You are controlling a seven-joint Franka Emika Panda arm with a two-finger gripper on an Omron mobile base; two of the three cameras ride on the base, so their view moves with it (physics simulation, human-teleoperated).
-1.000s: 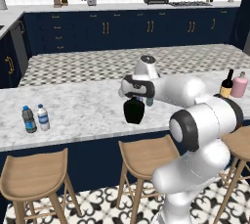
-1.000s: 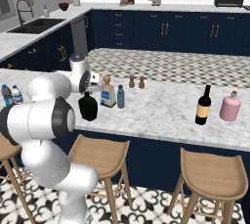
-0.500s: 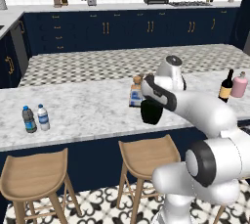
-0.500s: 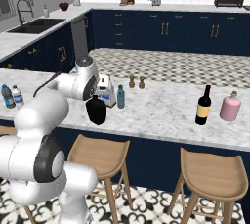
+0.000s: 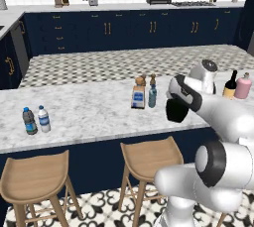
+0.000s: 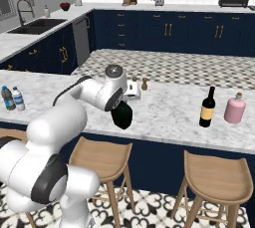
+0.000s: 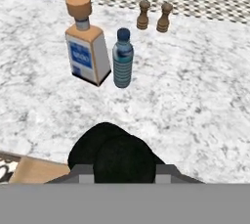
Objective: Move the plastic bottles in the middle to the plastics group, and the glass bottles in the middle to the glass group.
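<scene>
Hand view: the gripper [image 7: 124,174] is clamped on the black flask [image 7: 117,152], held up over the near edge of the counter [image 7: 205,96].
Far behind it stand the square bottle [image 7: 87,47] and the slim water bottle [image 7: 122,59], side by side. Right base view: the wine bottle [image 6: 207,107] and pink bottle [image 6: 235,108] stand to the right, and two water bottles [image 6: 12,97] stand far left.
</scene>
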